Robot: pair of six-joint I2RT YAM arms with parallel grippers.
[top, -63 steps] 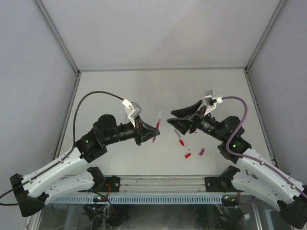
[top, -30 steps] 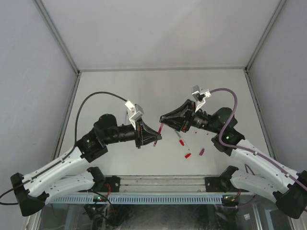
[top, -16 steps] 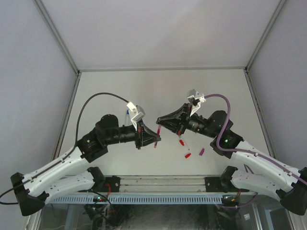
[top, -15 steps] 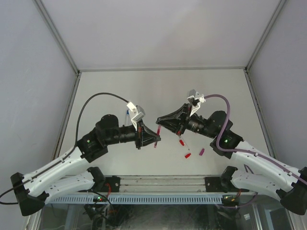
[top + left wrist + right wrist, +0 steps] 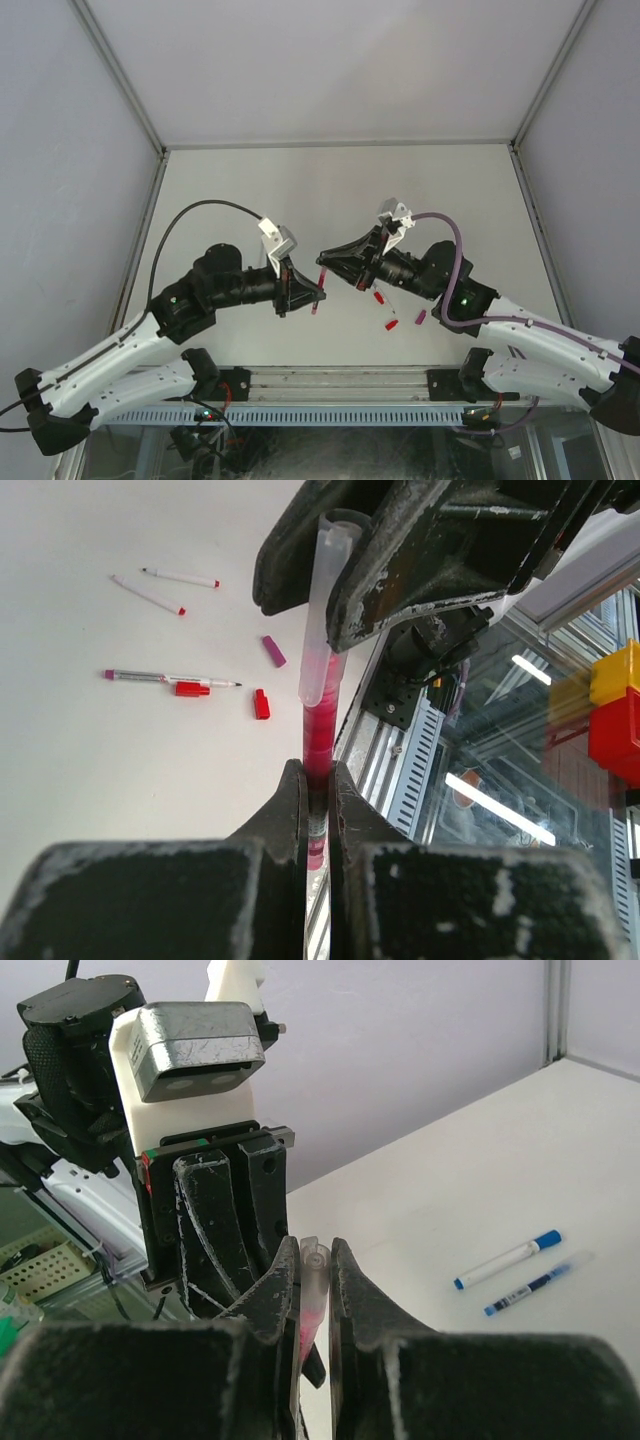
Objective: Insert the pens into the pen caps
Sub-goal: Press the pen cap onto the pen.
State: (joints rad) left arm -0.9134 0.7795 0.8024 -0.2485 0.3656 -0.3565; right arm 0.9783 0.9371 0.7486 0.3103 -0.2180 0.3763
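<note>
1. Left gripper (image 5: pixel 317 780): jaws pressed together on the barrel of a magenta pen (image 5: pixel 318 735). The pen is held off the table (image 5: pixel 100 780), its front end aimed at the other arm.
2. Right gripper (image 5: pixel 313 1260): fingers pinched tight on a translucent cap (image 5: pixel 322 610), its mouth facing the pen.
3. The cap's mouth overlaps the pen's front end. Magenta barrel shows between the cap rim and the left fingers, so the pen looks partly in but not seated. Judged as mid-insertion on this pair.
4. Loose on the table in the left wrist view:
   - a red cap (image 5: pixel 261 703);
   - a magenta cap (image 5: pixel 273 650) near it;
   - a second red cap (image 5: pixel 192 688) just beside a bare-tipped pen (image 5: pixel 150 676);
   - two thin red-tipped pens (image 5: pixel 180 577) farther off, uncapped.
5. In the right wrist view, two blue pens (image 5: pixel 505 1258) lie side by side, well apart from the grippers. Both are capped.
6. Judgement: two finished pens are visible. A later pairing is under way and the loose pens and caps are not yet joined.
</note>
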